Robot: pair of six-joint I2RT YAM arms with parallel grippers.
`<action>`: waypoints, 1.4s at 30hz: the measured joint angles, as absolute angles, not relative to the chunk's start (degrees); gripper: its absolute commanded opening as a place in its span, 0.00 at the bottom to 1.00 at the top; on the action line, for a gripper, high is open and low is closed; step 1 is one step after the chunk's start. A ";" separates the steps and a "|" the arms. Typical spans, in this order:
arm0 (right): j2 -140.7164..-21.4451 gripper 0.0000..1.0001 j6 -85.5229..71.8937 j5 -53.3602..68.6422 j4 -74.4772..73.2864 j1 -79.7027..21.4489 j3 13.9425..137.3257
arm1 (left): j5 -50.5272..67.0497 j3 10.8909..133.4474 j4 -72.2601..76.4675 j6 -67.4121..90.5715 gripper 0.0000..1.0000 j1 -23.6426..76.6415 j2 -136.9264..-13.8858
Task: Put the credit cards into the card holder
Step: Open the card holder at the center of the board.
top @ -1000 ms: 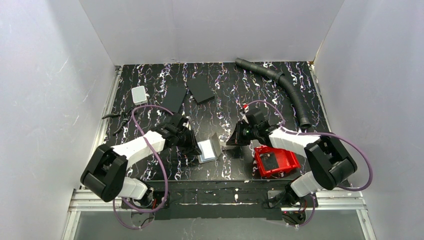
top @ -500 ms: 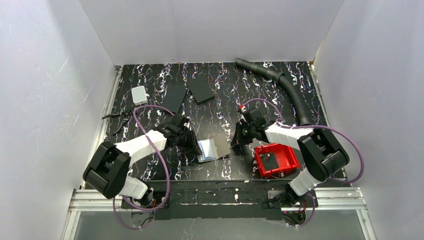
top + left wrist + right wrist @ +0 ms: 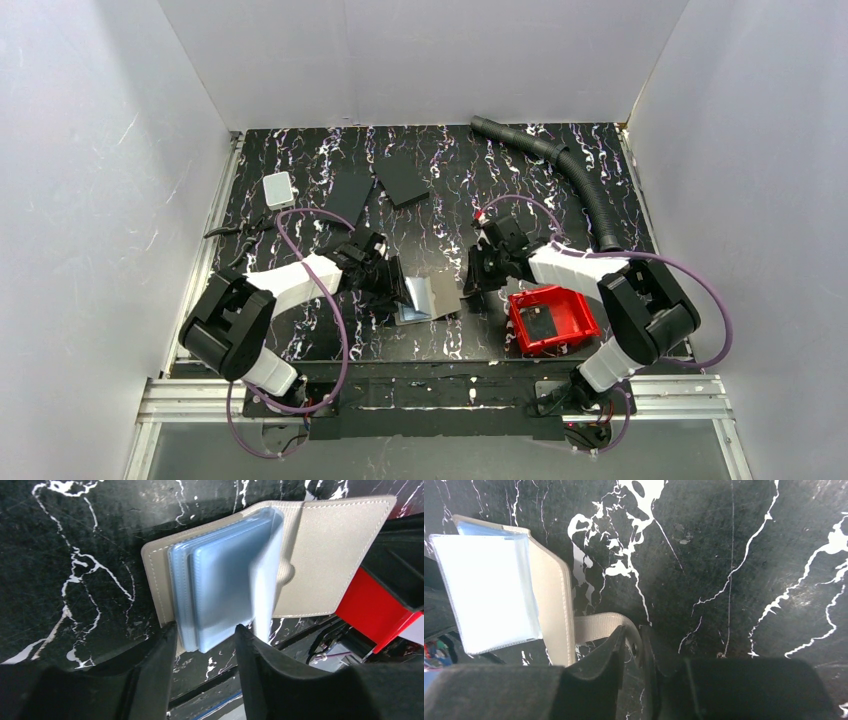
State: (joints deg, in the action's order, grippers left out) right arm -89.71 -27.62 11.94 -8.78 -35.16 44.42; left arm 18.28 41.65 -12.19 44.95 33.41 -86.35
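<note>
The taupe card holder (image 3: 438, 296) lies open and flat on the marbled table between my two grippers. Its clear plastic sleeves (image 3: 225, 580) are stacked on the left half, and one sleeve stands blurred in mid-flip. My left gripper (image 3: 204, 641) is open, its fingertips on either side of the stack's near edge. My right gripper (image 3: 636, 640) is nearly closed, with the holder's snap tab (image 3: 599, 625) arching up between its fingers. A small dark credit card (image 3: 540, 322) lies inside the red tray (image 3: 578, 318). I cannot make out any card in the sleeves.
The red tray stands just right of the right gripper. At the back left are two black slabs (image 3: 350, 195) (image 3: 402, 180) and a white box (image 3: 278, 187). A black ribbed hose (image 3: 585, 185) runs along the back right. Pliers (image 3: 235, 230) lie by the left edge.
The holder's right flap, held upright a second ago, now lies flat. My left gripper has opened and let go of the sleeves. The right gripper's fingers have shifted down and slightly right.
</note>
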 measured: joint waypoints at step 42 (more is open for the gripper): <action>-68.47 0.06 -22.48 3.29 -2.79 -56.80 42.48 | 22.17 42.26 -8.73 45.67 0.67 33.93 -87.02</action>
